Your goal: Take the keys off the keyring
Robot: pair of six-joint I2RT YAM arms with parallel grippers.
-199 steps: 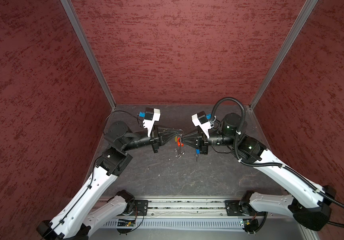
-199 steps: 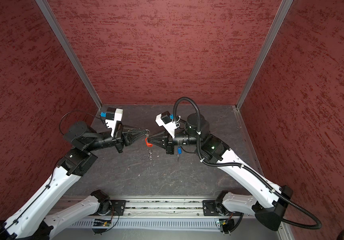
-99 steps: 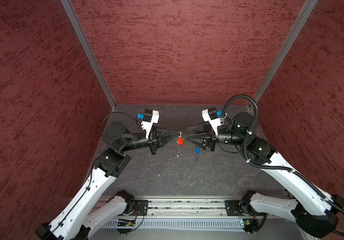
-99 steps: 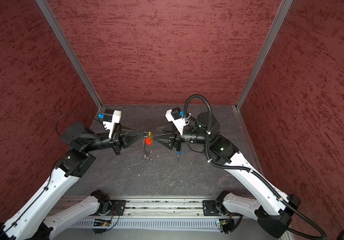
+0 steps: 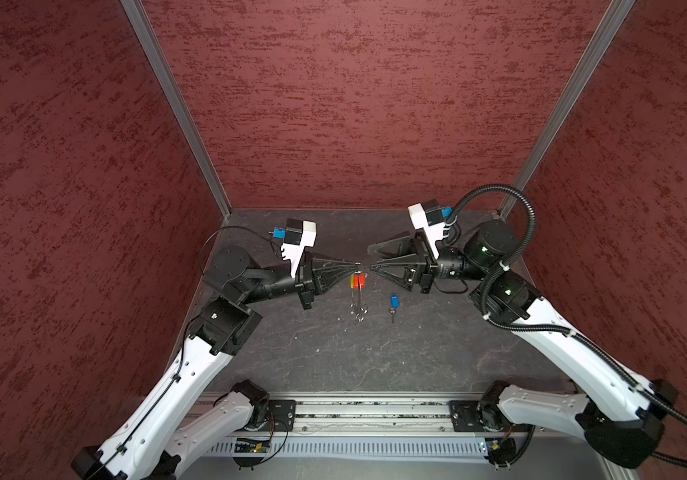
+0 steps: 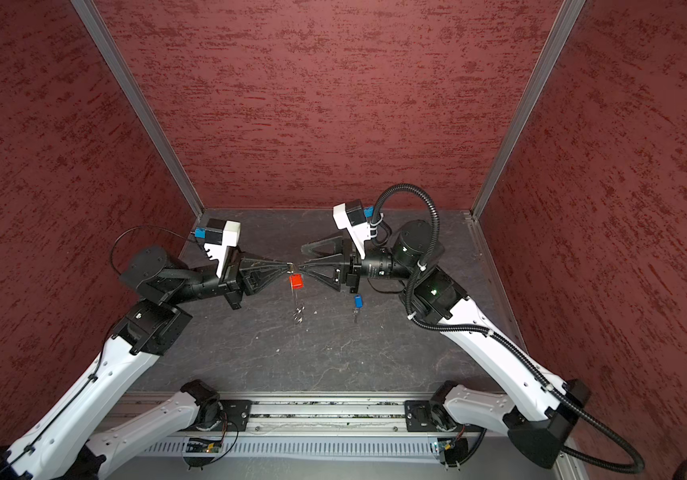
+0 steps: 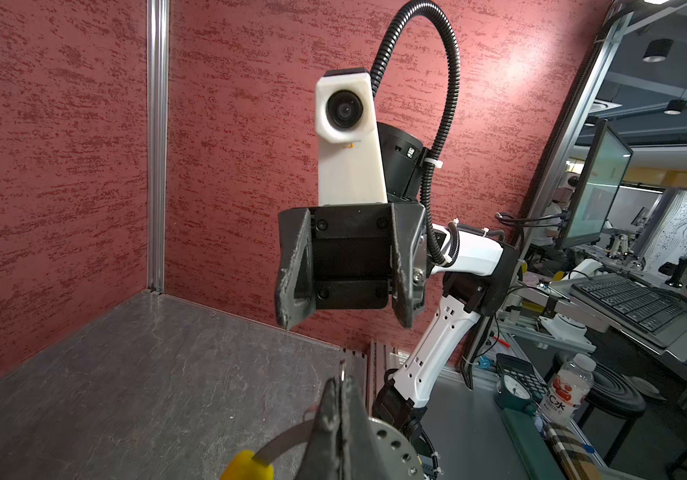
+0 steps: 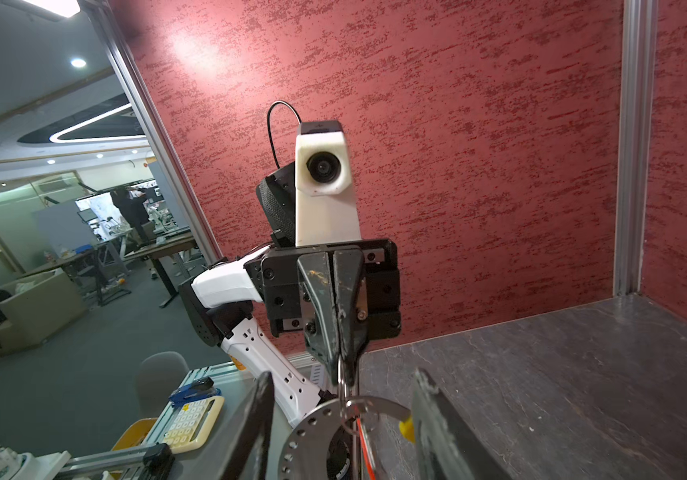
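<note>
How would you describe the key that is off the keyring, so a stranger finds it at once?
Start at the dark grey table. Near the open right gripper lies a small key, alone on the surface. Its head is blue; the red-headed key hangs from the keyring in the left gripper.

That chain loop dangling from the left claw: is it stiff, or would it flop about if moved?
Probably floppy: the keyring hangs straight down from the shut left claw, small rings bunched at its bottom. It would likely swing when carried, the red key dangling with it. It seems light: a mere pinch holds it.
</note>
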